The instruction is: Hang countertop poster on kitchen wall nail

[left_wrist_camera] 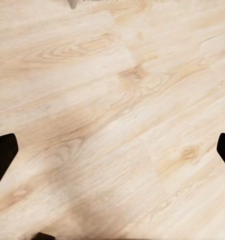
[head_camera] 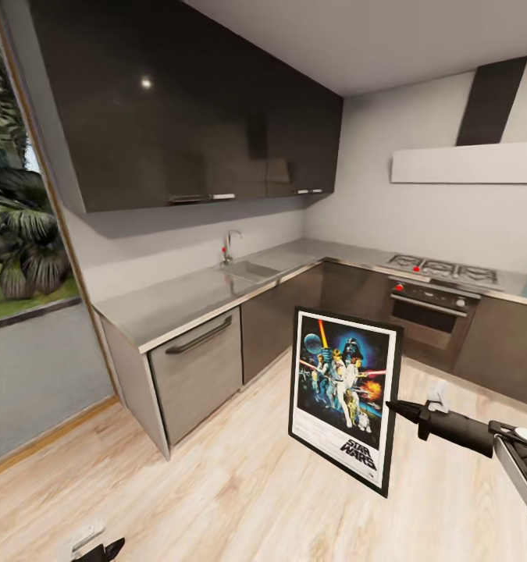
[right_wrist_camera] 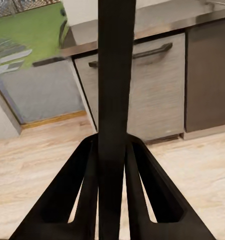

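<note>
Black-framed poster (head_camera: 343, 396) hangs upright, pinched at its edge by our right gripper (head_camera: 394, 407); we carry it level while scanning walls for a nail.

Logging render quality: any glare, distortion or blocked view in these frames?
Head view: a small light glint on the dark upper cabinets, with wide-angle bending of straight edges. Right wrist view: the poster, edge-on in the right pincer, blocks the centre. Left wrist view: floor with a soft shadow across the lower part.
</note>
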### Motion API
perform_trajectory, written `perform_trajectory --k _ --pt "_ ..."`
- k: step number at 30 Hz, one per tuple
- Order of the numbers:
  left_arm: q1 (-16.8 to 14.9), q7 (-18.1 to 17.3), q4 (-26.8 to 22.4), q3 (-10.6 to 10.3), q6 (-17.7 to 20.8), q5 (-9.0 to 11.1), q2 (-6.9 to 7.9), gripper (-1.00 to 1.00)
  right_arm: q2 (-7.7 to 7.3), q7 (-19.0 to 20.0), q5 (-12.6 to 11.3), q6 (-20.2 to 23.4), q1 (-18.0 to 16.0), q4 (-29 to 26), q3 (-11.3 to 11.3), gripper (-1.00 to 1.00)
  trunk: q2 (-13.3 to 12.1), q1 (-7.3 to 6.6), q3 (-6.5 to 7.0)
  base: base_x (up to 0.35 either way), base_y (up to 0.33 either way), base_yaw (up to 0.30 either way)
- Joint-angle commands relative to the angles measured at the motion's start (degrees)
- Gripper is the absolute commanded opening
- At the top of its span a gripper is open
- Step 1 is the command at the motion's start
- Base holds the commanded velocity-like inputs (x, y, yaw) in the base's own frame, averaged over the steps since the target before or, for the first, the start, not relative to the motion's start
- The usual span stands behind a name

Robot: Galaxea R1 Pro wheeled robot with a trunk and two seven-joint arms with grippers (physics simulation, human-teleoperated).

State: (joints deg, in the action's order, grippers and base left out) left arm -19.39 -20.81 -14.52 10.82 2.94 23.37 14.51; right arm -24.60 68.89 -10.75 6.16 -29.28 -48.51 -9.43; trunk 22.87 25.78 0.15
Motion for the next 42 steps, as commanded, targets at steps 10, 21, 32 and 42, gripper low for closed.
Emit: perform_trajectory --k 10,21,32,42 --pt "0.0 -0.3 0.0 0.2 0.3 0.5 0.03 1.0 -0.01 0.5 -0.4 0.9 0.0 0.0 -0.1 -1.0 0.1 0.0 -0.03 -0.224 0.177 0.285" --pt "0.0 -0.3 0.1 0.3 0.2 0.5 0.08 1.0 0.13 0.4 -0.4 0.8 0.0 0.0 -0.1 -1.0 0.1 0.0 -0.03 -0.089 0.171 0.166" --pt "0.0 -0.3 0.1 0.3 0.2 0.6 0.08 1.0 0.57 0.4 -0.3 0.8 0.0 0.0 -0.1 -1.0 0.1 0.0 -0.03 -0.194 0.259 0.25" --pt "0.0 -0.3 0.1 0.3 0.2 0.6 0.08 1.0 0.59 0.4 -0.3 0.8 0.0 0.0 -0.1 -1.0 0.1 0.0 -0.03 -0.053 0.091 0.289"
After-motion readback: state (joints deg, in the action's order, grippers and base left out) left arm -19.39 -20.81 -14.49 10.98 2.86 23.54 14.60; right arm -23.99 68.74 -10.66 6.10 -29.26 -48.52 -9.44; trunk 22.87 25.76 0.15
